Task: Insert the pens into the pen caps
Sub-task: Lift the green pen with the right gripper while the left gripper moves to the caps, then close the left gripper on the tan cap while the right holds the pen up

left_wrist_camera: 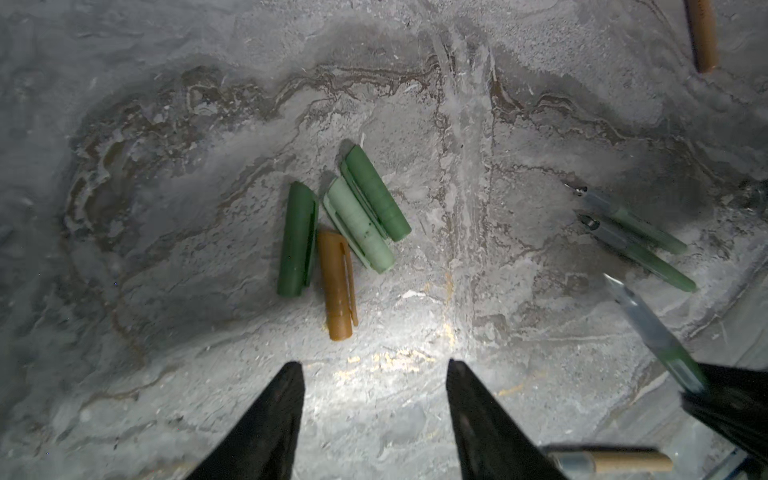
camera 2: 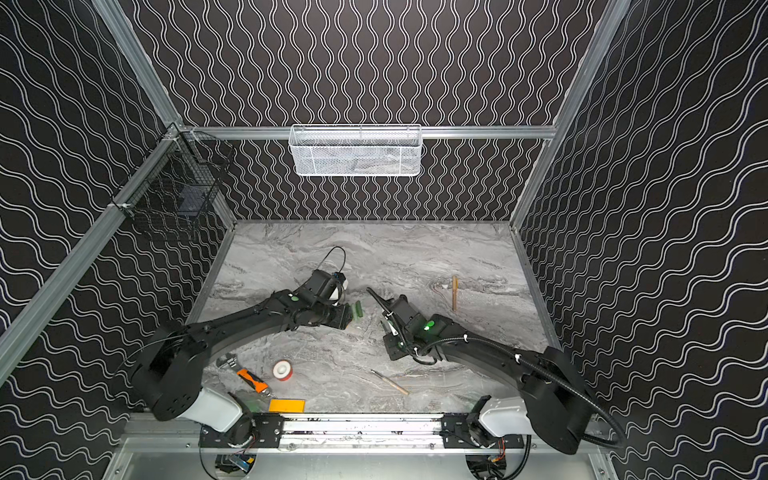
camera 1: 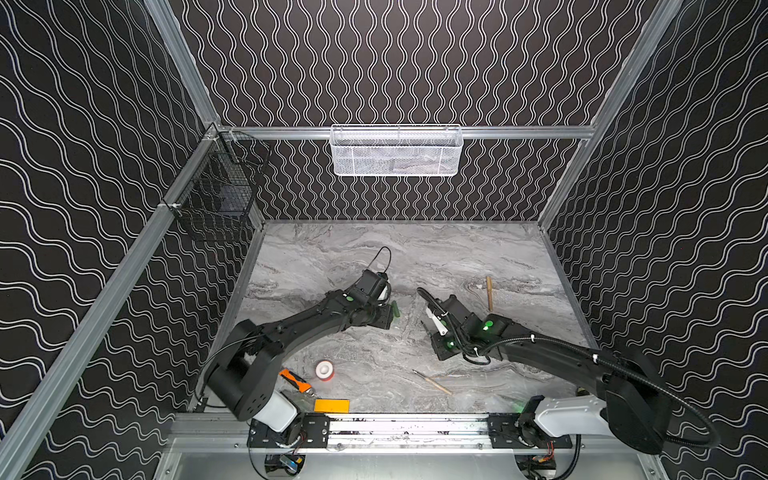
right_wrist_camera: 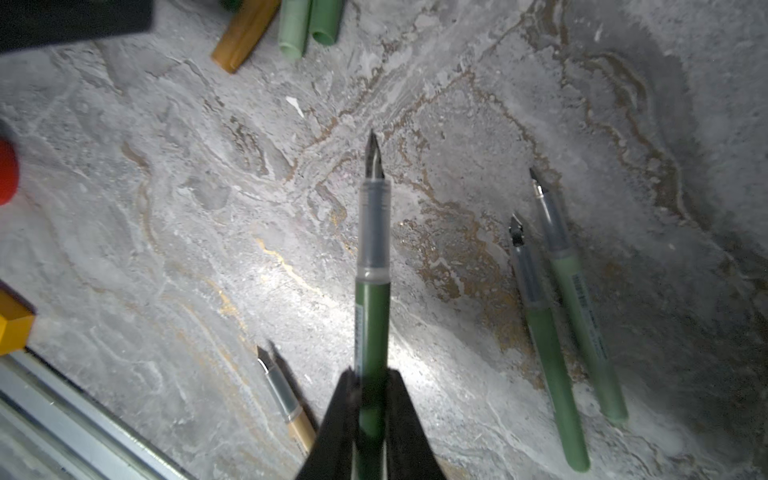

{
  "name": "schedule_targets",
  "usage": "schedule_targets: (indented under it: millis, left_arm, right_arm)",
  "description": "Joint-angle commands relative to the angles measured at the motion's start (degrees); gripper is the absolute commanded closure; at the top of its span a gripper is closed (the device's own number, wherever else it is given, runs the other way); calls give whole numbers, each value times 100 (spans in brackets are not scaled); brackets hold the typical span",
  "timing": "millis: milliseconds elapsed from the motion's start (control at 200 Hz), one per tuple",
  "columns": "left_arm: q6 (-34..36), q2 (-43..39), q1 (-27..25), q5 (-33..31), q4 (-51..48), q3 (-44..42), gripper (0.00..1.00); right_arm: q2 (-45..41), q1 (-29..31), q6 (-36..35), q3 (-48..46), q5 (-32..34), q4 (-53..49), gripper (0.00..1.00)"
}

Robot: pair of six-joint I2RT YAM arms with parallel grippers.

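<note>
- Top views recorded a grey marbled counter [camera 1: 374, 257], boxed in by black walls with white wavy lines and aluminium rails.
- A white mesh basket [camera 1: 396, 151] hung on the back rail, and a black wire basket [camera 1: 220, 187] hung at the back left corner.
- The left fingers [left_wrist_camera: 266, 415] stood apart with nothing between them, just short of the pen caps [left_wrist_camera: 359, 226]. Four caps lay bunched mid-counter.
- The right fingers [right_wrist_camera: 405, 415] were clamped on a dark green pen [right_wrist_camera: 372, 266], its nib pointing away from the wrist.
- Two green pens [right_wrist_camera: 552, 345] lay side by side near it. A tan pen [camera 1: 432, 381] lay nearer the front, and another tan pen [camera 1: 489, 293] lay toward the right wall.
- At the front left edge sat a tape roll [camera 1: 324, 370], an orange-and-black tool [camera 1: 296, 381] and a yellow block [camera 1: 331, 405].
- The back stretch of the counter was open marble.
</note>
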Motion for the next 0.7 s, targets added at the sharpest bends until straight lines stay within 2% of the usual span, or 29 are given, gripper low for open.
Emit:
schedule_targets:
  millis: [0, 140, 305, 696]
  left_arm:
    - [-22, 313, 9, -85, 63, 215, 47]
    - [18, 722, 4, -211, -96, 433, 55]
    - [18, 1004, 10, -380, -82, 516, 61]
    - [147, 1542, 18, -564, -128, 791, 68]
  right_arm:
    - [-379, -10, -238, -105, -212, 251, 85]
    - [-932, -8, -381, -278, -467, 391, 84]
    - [-1170, -11, -492, -349, -651, 374, 84]
    - [-1508, -12, -528, -355, -636, 260, 84]
